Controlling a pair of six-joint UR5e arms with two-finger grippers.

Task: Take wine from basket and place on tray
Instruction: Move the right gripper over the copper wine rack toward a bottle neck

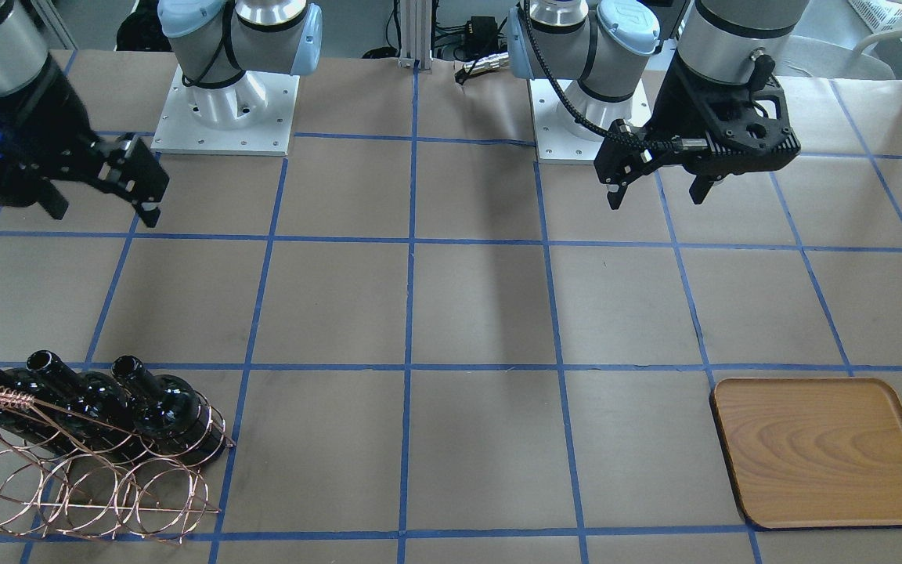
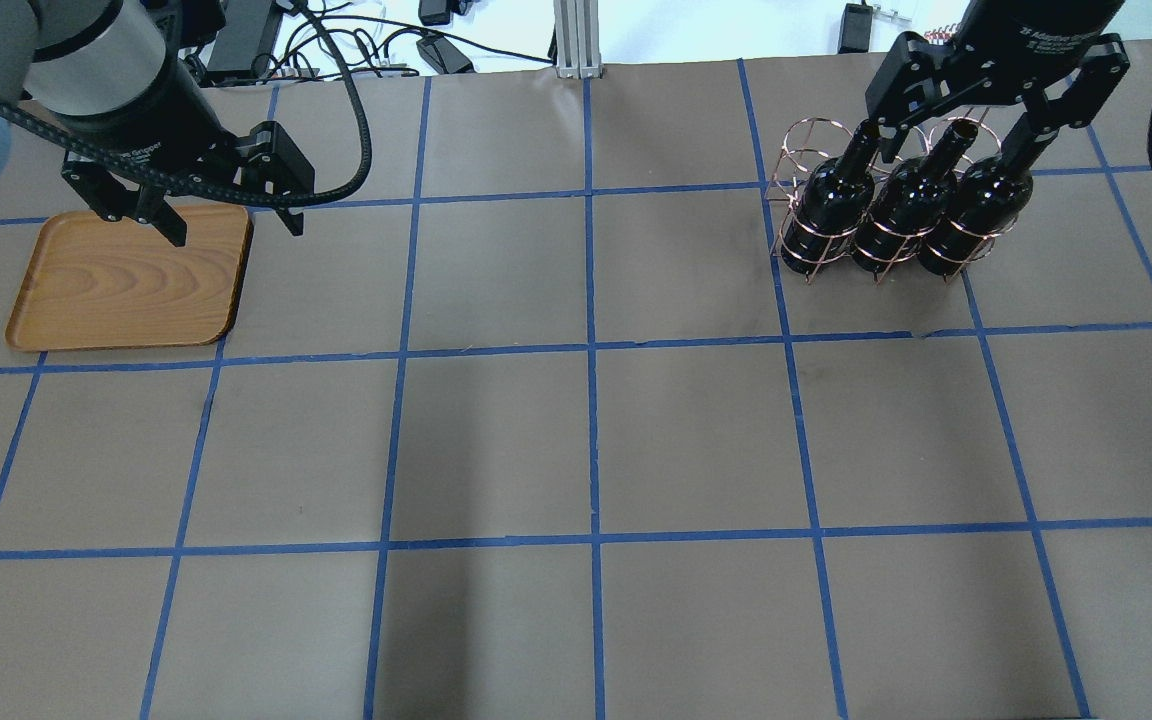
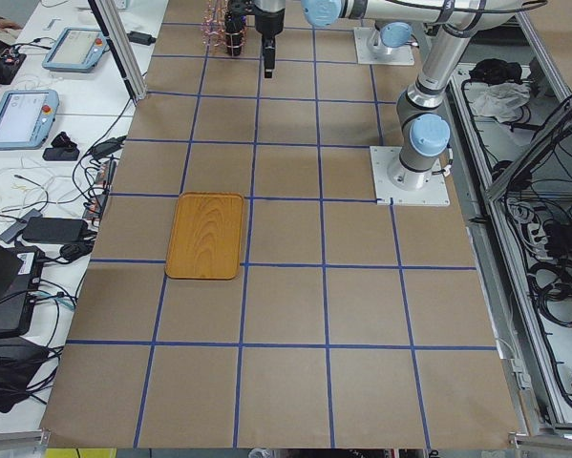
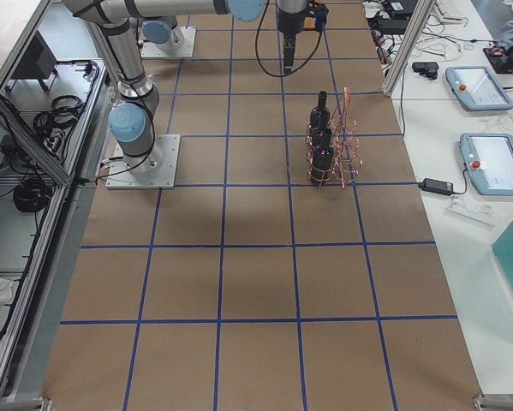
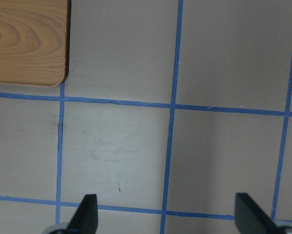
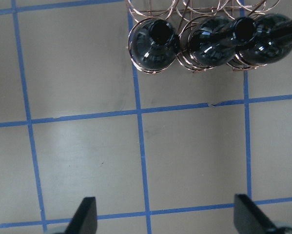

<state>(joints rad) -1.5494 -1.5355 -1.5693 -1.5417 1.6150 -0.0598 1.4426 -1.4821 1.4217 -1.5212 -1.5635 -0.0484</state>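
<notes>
Three glossy black wine bottles (image 2: 896, 215) stand upright in the copper wire basket (image 2: 796, 140) at the far right of the table; they also show in the front view (image 1: 173, 411) and in the right wrist view (image 6: 209, 46). My right gripper (image 2: 954, 155) is open and empty. It hangs high above the table, on the robot's side of the basket (image 1: 83, 493), and touches nothing. The wooden tray (image 2: 126, 280) lies empty at the far left. My left gripper (image 2: 236, 230) is open and empty, high above bare table, to the right of the tray and on the robot's side of it.
The table is brown paper with a blue tape grid. The two arm bases (image 1: 224, 102) stand at the robot's edge. Cables and a metal post (image 2: 576, 40) lie beyond the far edge. Teach pendants (image 4: 487, 158) lie on a side bench.
</notes>
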